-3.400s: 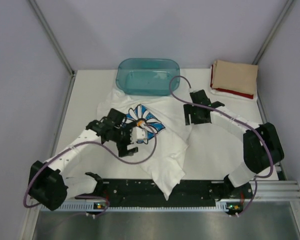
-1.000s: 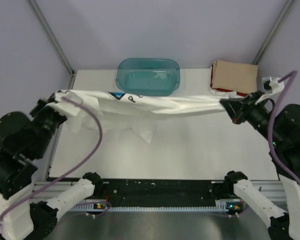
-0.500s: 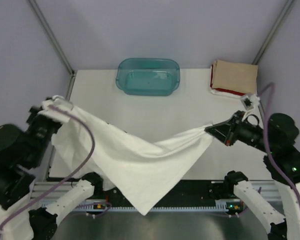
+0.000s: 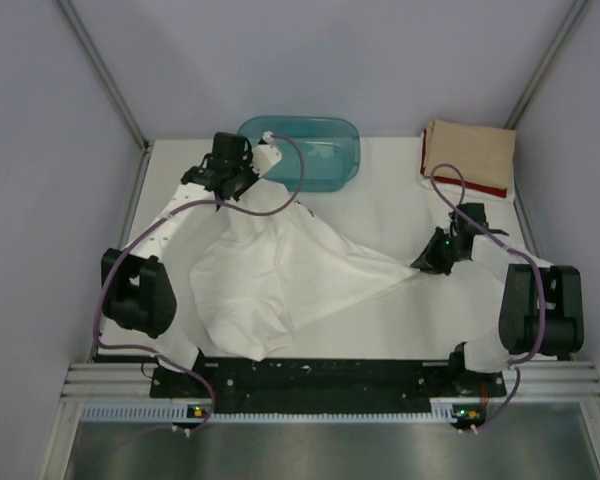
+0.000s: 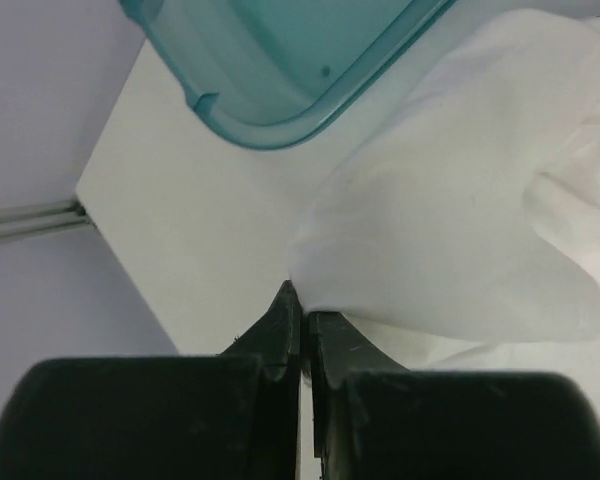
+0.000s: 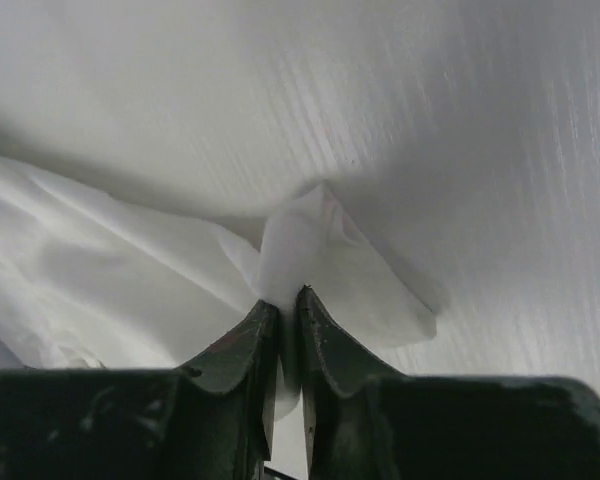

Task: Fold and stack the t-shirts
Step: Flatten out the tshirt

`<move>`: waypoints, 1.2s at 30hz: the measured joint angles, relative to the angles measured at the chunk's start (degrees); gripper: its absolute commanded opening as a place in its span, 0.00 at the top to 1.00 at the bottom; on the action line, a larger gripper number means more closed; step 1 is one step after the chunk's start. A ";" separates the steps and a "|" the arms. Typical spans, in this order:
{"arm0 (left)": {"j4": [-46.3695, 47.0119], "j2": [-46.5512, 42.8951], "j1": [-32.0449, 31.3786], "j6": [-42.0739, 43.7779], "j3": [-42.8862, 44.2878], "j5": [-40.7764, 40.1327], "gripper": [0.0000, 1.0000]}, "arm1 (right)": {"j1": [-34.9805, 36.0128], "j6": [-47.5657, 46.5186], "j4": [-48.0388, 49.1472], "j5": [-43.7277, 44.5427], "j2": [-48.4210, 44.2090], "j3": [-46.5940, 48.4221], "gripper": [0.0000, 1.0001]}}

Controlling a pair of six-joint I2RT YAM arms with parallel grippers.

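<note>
we are laying the white t-shirt (image 4: 280,270) flat on the worktop (image 4: 400,190), no longer swinging it aloft; left tool (image 5: 300,300) and right tool (image 6: 288,298) are both clamping its edges, ready for folding.

A white t-shirt (image 4: 280,275) with a flower print lies on a white table (image 4: 400,200) beside a see-through teal tub (image 4: 325,160). A tan t-shirt (image 4: 470,148) covers a red t-shirt (image 4: 468,186), which shows only as a thin edge. The robot arms (image 4: 135,290) are white and black with purple cables (image 4: 100,315), and the walls (image 4: 280,60) are pale lilac.
</note>
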 measured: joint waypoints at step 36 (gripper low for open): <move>-9.99 -12.83 27.96 0.17 -3.82 21.53 0.01 | 69.77 -28.79 9.79 24.70 14.75 18.49 0.61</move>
